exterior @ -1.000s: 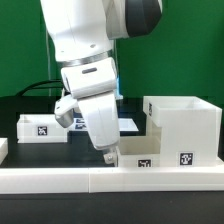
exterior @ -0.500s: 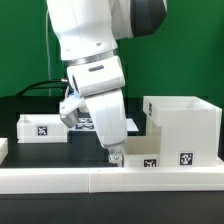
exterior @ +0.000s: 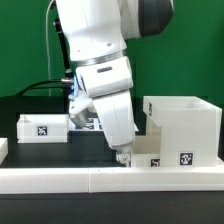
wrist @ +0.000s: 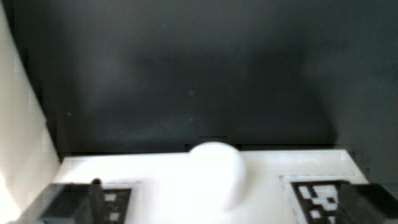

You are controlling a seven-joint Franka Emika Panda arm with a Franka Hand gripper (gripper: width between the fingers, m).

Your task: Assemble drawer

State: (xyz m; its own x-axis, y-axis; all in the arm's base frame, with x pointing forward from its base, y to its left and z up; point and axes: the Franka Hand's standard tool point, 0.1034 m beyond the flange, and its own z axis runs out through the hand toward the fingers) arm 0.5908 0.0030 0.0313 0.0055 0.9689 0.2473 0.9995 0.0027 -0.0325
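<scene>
From the exterior view I count three drawer parts on the black bench [exterior: 25, 108]: one large housing [exterior: 185, 125] toward that view's right, and two small open trays. One tray [exterior: 42, 128] sits well apart at the view's left. The other tray [exterior: 145, 158] lies just beside the housing's front, low against the white rim [exterior: 60, 180]. Square tags show, at least one per part. The arm [exterior: 100, 60] covers the middle of the scene, and the fingers [exterior: 122, 154] reach down at the near tray's end. They are open, but I cannot tell whether they are touching it. The wrist view is blurred: a rounded white shape [wrist: 214, 178] over a white surface, with two tags cut off at the picture's edge.
</scene>
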